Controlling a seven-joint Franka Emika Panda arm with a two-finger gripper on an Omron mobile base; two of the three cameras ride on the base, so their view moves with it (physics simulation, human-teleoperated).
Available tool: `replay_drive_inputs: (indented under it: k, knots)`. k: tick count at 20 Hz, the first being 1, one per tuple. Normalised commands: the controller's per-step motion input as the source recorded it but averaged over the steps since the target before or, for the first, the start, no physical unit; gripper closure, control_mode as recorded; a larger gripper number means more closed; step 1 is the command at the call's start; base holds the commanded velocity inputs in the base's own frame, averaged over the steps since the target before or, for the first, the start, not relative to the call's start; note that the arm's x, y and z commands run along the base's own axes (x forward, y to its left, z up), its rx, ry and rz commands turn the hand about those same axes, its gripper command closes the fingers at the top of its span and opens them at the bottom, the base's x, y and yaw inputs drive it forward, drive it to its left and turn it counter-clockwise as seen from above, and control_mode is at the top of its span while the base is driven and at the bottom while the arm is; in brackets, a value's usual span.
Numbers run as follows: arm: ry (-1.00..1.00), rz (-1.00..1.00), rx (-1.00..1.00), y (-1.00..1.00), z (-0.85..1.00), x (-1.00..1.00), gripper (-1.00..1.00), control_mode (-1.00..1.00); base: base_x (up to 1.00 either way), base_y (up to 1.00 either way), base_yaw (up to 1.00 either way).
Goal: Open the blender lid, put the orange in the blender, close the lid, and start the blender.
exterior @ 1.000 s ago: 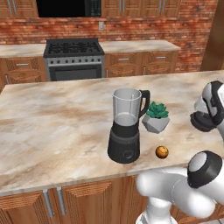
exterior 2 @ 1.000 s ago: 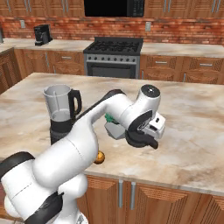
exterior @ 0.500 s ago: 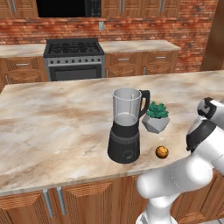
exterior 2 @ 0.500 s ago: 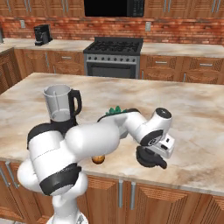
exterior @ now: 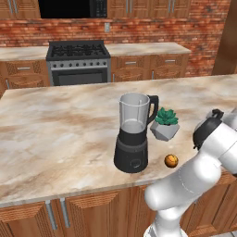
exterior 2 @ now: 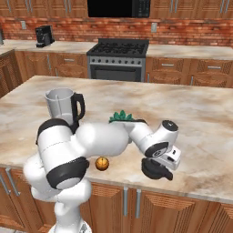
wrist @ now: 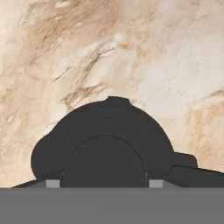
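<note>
While the blender (exterior: 133,139) stands left of centre on the marble island counter (exterior: 55,134), its jar top is uncovered. Just right sits a potted succulent (exterior: 165,124), with the orange (exterior: 171,160) near the front edge. That fruit looks light, firm and prone to rolling; a grip across its middle seems safest. Far right, the gripper (exterior 2: 162,164) is clamped partway closed around the blender lid (wrist: 105,146), a stiff, light dome, low over the counter.

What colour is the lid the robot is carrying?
Black all over; the blender lid shows best in the hand view.
</note>
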Motion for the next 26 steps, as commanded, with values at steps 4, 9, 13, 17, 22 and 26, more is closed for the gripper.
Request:
replay_drive_inputs:
  k: [4, 9, 13, 17, 22, 26]
  knots:
    - [0.00, 0.00, -0.10, 0.20, -0.24, 0.36, 1.00, -1.00, 0.00, 0.00, 0.00]
    - [0.00, 0.00, -0.02, 0.22, -0.26, 0.13, -1.00, -1.00, 0.00, 0.00, 0.00]
    - [0.00, 0.00, 0.00, 0.23, -0.09, -0.14, -1.00, -1.00, 0.00, 0.00, 0.00]
    - [0.00, 0.00, -0.01, 0.28, 0.03, -0.02, -1.00, -1.00, 0.00, 0.00, 0.00]
    - [-0.03, 0.00, -0.02, 0.09, 0.25, -0.01, -1.00, -1.00, 0.00, 0.00, 0.00]
    - [-0.08, 0.00, -0.03, 0.33, 0.46, -0.51, -1.00, -1.00, 0.00, 0.00, 0.00]
